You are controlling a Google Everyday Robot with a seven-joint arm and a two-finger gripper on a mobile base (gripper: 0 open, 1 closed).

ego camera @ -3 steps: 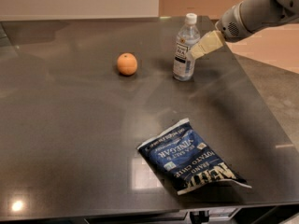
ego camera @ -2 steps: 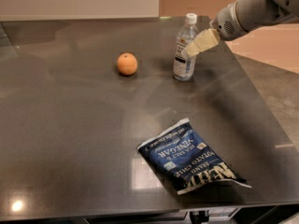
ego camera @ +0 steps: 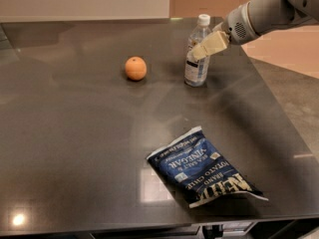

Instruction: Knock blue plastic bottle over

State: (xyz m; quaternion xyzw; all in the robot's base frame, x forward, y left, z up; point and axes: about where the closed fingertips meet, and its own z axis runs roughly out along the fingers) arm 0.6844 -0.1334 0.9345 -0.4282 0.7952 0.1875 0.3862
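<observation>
The blue plastic bottle point(ego camera: 195, 72) stands upright at the back of the desk point(ego camera: 75, 133) with the gripper point(ego camera: 197, 53) right against its side, open or closed I cannot tell, so next it likely needs a sideways push.

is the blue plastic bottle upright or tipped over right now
Upright. The blue plastic bottle stands on its base on the table, white cap at top. The gripper overlaps its upper body; whether they touch, cannot tell.
</observation>
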